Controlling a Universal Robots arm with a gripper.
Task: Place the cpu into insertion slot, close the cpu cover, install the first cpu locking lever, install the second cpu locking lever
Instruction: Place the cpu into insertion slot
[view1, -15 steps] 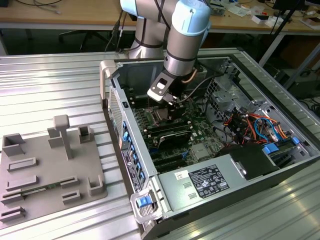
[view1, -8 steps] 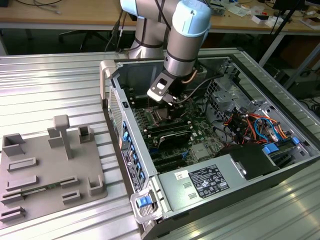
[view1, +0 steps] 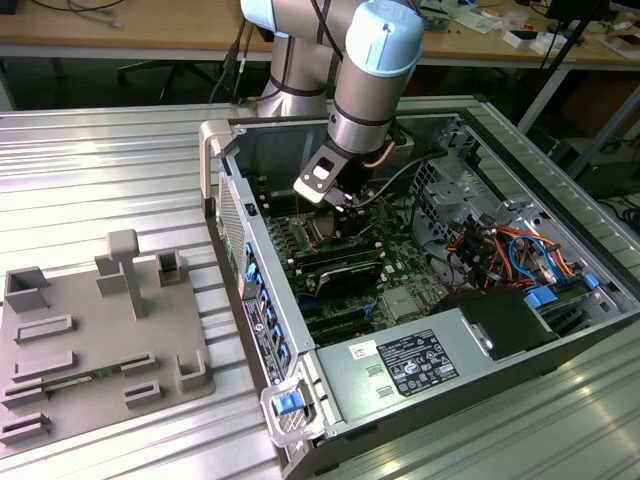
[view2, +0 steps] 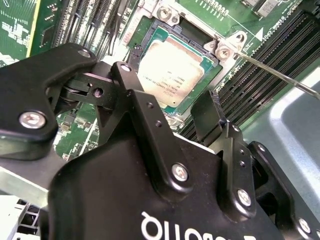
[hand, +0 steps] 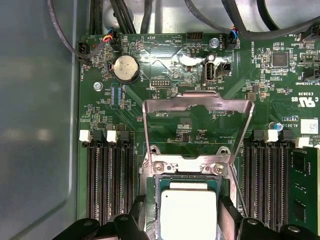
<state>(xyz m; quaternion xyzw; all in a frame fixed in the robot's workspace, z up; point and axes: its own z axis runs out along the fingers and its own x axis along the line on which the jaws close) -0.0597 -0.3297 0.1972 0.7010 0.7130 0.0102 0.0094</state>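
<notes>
End effector (view2: 165, 90) spread open, empty, over the cpu (hand: 187, 215) in the insertion slot (view2: 172, 26); cpu cover (hand: 160, 103) (hinged frame) raised.

Sm. white print on mobo (hand: 165, 80), dark on cpu (hand: 187, 215)

The cpu (hand: 187, 215) has a dull silver-grey metal top; the cpu cover (hand: 200, 95) is bright, smooth sheet metal. The circuit board (hand: 165, 65) is glossy green, the gripper (view2: 165, 82) matt black with shiny screw heads, and the table (view1: 100, 170) ribbed, satin-finished metal.
</notes>
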